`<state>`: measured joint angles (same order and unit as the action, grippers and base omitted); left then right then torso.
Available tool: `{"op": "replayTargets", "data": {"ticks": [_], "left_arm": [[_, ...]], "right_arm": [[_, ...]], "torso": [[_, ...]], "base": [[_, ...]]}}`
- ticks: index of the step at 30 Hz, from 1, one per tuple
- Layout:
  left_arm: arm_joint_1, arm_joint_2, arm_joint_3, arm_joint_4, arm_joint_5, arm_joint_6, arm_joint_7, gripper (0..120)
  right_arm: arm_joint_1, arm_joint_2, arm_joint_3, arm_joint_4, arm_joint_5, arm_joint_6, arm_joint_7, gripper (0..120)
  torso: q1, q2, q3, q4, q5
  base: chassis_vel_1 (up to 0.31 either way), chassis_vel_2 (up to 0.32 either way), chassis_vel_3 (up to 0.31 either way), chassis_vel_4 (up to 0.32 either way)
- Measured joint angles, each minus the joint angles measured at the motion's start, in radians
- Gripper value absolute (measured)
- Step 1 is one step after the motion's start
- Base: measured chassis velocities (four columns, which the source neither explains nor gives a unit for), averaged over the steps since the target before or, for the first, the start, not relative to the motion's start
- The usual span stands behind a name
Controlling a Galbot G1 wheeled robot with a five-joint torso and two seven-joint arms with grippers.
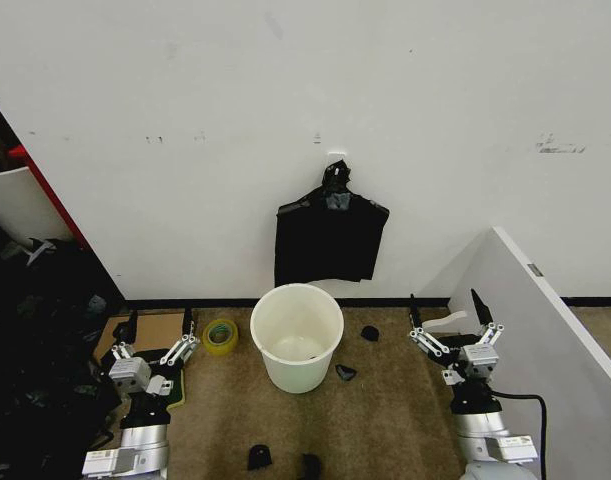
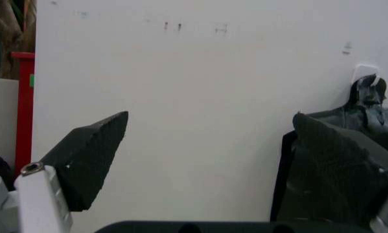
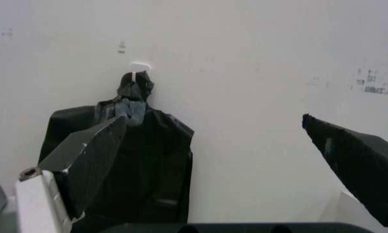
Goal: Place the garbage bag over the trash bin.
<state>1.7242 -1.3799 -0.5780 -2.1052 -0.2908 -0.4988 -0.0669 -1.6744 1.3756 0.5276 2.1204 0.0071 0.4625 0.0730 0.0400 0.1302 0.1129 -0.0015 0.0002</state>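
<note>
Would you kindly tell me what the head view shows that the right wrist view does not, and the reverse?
Head view alone: the trash bin on the floor, a tape roll beside it, black scraps, and the left gripper, open. Right wrist view alone: a close look at the right gripper's fingers, spread wide. Both share the black bags hanging from the wall hook, and the right gripper.

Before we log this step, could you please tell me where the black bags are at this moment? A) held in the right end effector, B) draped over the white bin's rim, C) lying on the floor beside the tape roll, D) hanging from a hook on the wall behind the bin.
D: the black bags hang gathered at a white wall hook above the bare-rimmed trash bin, while both open end effectors, left and right, hold nothing.
</note>
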Motion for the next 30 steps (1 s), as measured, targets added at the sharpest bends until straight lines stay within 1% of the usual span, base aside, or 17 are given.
{"op": "replayTargets", "data": {"ticks": [4,8,19,24,27,30], "left_arm": [[0.003,0.0,-0.004,0.0,-0.015,0.044,-0.006,100],[0.013,-0.004,-0.005,-0.006,-0.021,0.055,-0.008,100],[-0.002,0.0,-0.01,0.014,-0.017,0.049,-0.017,100],[-0.002,0.005,-0.014,0.008,0.004,0.011,-0.035,100],[-0.004,0.006,-0.016,0.008,0.024,-0.043,-0.036,100],[-0.005,0.003,-0.016,0.008,0.04,-0.062,-0.037,100]], "right_arm": [[-0.009,0.016,0.001,0.017,-0.007,0.008,-0.001,100],[-0.018,0.017,0.007,0.03,-0.003,0.007,-0.001,100],[-0.004,0.018,0.009,-0.003,-0.007,-0.016,-0.001,100],[0.018,0.007,0.004,-0.03,0.002,-0.048,-0.001,100],[0.04,-0.018,-0.019,-0.03,0.122,-0.116,0.0,100],[0.078,-0.035,-0.047,-0.026,0.329,-0.165,-0.033,100]], "torso": [[0.0,0.0,0.0,0.0,-0.0001],[0.0,0.0,0.0,0.0,0.0],[0.0,0.0,0.0,0.0,-0.0001],[0.0,0.0,0.0,0.0,0.0001],[0.0,0.0,0.0,-0.0001,0.0],[0.0,0.0,0.0,-0.0001,-0.0001]], "base": [[0.0,0.0,0.0,0.0],[0.0,0.0,0.0,0.0],[0.0,0.0,0.0,0.0],[0.0,0.0,0.0,0.0],[0.0,0.0,0.0,0.0],[0.0,0.0,0.0,0.0]]}}
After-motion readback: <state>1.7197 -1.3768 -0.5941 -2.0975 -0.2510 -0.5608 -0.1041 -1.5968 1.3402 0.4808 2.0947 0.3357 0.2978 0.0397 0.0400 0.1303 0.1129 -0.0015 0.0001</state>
